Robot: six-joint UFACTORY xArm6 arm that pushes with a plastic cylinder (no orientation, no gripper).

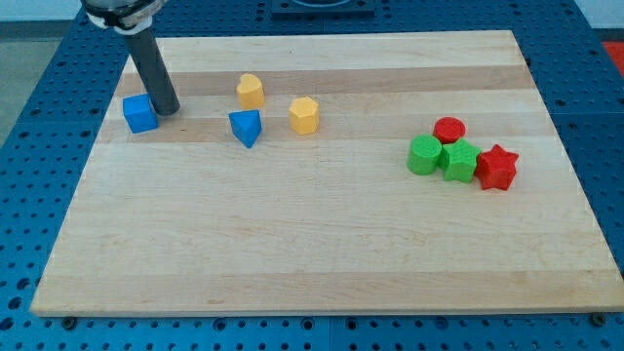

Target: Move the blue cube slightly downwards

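The blue cube sits near the board's upper left. My dark rod comes down from the view's top left, and my tip rests on the board right beside the cube's right side, touching or almost touching it. A blue triangular block lies further to the right of the tip.
A yellow rounded block and a yellow hexagonal block lie right of the tip. At the right a cluster: red cylinder, green rounded block, green block, red star. The wooden board lies on a blue perforated table.
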